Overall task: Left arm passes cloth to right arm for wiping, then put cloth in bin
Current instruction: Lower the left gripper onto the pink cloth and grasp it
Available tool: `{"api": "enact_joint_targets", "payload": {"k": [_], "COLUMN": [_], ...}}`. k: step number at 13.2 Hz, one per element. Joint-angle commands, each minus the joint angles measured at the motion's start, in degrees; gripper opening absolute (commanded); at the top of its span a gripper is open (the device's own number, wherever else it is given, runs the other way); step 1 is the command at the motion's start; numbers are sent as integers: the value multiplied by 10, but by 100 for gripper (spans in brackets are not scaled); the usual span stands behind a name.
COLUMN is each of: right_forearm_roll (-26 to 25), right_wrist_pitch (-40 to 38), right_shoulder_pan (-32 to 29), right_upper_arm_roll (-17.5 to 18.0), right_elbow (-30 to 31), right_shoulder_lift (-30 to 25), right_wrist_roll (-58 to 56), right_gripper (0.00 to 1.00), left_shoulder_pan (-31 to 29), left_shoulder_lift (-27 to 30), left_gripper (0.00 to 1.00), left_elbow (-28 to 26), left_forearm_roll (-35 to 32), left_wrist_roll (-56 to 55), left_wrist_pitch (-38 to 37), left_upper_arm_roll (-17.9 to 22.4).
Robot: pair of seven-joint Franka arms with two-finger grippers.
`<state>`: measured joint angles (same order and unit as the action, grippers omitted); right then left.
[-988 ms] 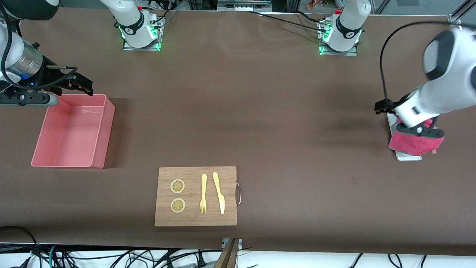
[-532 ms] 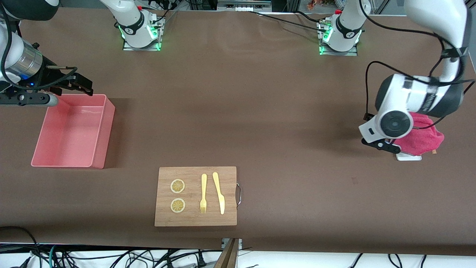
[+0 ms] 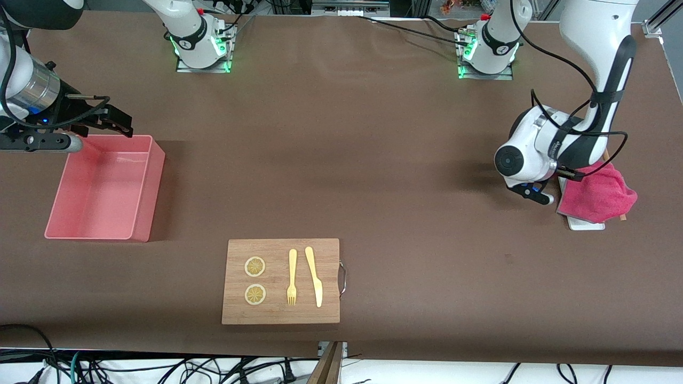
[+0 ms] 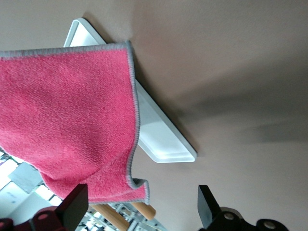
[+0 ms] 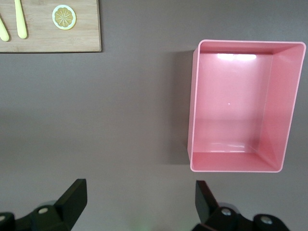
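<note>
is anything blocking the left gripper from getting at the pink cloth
Nothing visible. The left gripper, open, sits right beside the cloth, which lies draped over the white tray with nothing on top of it.

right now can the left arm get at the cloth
Probably yes. The left gripper hangs open beside the cloth, which lies uncovered on the white tray with nothing on top.
</note>
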<state>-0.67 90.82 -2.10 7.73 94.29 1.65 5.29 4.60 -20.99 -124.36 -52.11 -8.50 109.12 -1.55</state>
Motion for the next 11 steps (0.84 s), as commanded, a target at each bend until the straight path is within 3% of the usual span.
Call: {"api": "enact_joint_targets", "payload": {"k": [1, 3, 8, 10, 11], "right_forearm_roll": [-7, -7, -6, -7, -6], "right_wrist_pitch": [-10, -10, -10, -10, -10], "right_shoulder_pan": [-5, -4, -5, -5, -5], "right_upper_arm_roll": [4, 4, 4, 4, 4], "right_elbow": [-15, -15, -15, -15, -15], "right_shoulder_lift": [5, 5, 5, 5, 5], "right_wrist_roll": [-1, -1, -1, -1, -1], "right_gripper": [99, 99, 99, 99, 99], "left_shoulder_pan": [-11, -13, -34, -36, -36], "left_shoulder_lift": [31, 38, 28, 22, 20], "left_gripper": [97, 97, 94, 72, 45], "left_elbow": [-51, -77, -79, -77, -76], "left_forearm_roll": [-64, -140, -220, -234, -236], "left_wrist_roll": [-29, -88, -114, -116, -116], "left_wrist_pitch": [17, 23, 29, 38, 40], "left_upper_arm_roll": [-2, -2, -2, -2, -2]}}
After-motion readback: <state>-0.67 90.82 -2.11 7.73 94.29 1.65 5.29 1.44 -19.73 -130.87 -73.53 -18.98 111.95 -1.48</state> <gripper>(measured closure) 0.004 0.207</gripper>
